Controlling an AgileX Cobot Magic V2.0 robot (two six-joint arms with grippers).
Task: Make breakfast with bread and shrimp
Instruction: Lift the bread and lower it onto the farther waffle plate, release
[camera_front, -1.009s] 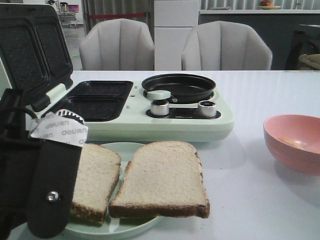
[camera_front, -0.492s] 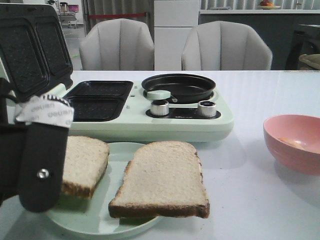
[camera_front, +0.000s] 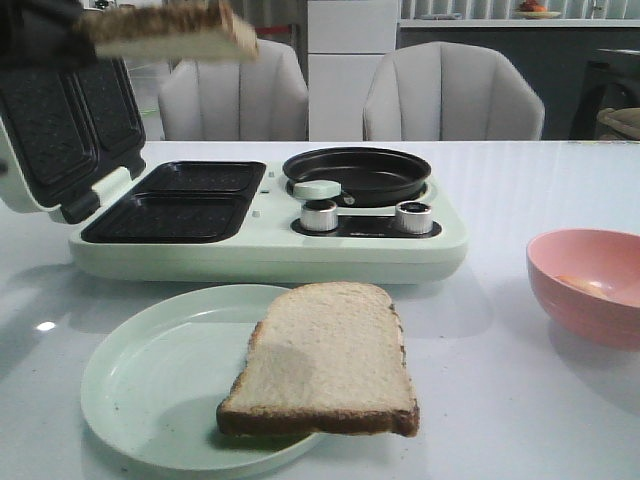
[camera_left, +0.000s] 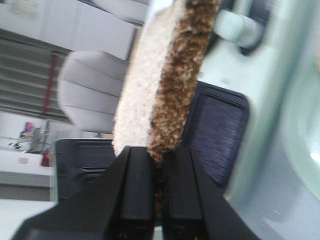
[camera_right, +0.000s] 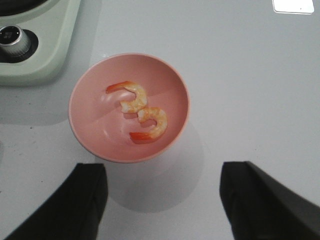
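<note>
One bread slice (camera_front: 325, 358) lies on the pale green plate (camera_front: 150, 390) at the table's front. The other bread slice (camera_front: 165, 30) hangs high at the top left, above the open lid of the sandwich maker (camera_front: 265, 215). My left gripper (camera_left: 156, 155) is shut on that slice's (camera_left: 165, 75) brown crust edge, with the maker's dark wells behind it. Two curled orange-pink shrimp (camera_right: 137, 111) lie in the pink bowl (camera_right: 90, 115). My right gripper (camera_right: 162, 200) hovers over the table just beside the bowl, open and empty.
A round black pan (camera_front: 357, 173) and two knobs (camera_front: 320, 215) sit on the maker's right half. The pink bowl (camera_front: 590, 285) stands at the right of the table. Two grey chairs (camera_front: 450, 95) stand behind the table.
My left gripper has lifted the left slice off the plate and risen to the top left, above the maker's lid. The plate's left half is now bare.
</note>
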